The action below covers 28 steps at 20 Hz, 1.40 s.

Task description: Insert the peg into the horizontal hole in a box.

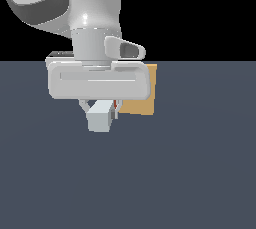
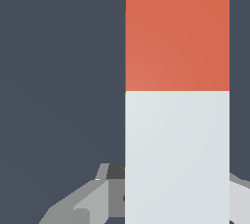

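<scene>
Between clenched jaws, the gripper holds the peg horizontal, red end toward the box, presumably for insertion.

Peg: square-sectioned bar, red-orange end, pale grey-white remainder, apparently horizontal. Box: tan-orange block behind it, largely occluded. Hole not discernible.

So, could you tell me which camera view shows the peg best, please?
The wrist view: the peg fills much of the picture, its red-orange part meeting its pale grey-white part at a clear line, with the gripper at the pale part. The exterior view shows only the peg's pale end face under the hand, plus a thin red sliver.
</scene>
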{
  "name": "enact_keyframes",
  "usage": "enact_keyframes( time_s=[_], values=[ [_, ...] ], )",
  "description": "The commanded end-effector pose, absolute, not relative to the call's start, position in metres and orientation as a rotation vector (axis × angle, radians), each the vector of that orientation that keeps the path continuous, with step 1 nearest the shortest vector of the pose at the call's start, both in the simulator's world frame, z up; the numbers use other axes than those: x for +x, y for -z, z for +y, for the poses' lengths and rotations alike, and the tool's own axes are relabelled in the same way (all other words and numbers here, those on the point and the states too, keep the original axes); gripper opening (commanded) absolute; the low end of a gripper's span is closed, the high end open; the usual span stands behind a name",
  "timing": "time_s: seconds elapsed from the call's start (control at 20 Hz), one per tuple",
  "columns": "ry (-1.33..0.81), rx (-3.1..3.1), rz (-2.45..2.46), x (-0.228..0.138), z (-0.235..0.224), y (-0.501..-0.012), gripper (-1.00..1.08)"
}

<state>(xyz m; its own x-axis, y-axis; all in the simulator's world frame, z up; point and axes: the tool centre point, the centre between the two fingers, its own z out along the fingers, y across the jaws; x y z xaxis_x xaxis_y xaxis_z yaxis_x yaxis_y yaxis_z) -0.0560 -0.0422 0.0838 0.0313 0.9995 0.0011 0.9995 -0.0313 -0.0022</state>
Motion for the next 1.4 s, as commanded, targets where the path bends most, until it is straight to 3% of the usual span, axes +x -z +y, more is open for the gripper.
enact_keyframes(
  time_s=[0.0, 0.6, 1.35],
  values=[
    [0.001, -2.303, -2.137, -0.054, -0.03, -0.09, -1.0],
    [0.0, -2.431, -1.989, -0.044, 0.004, -0.104, -1.0],
    [0.004, -2.447, -1.971, -0.041, 0.009, -0.107, -1.0]
  ],
)
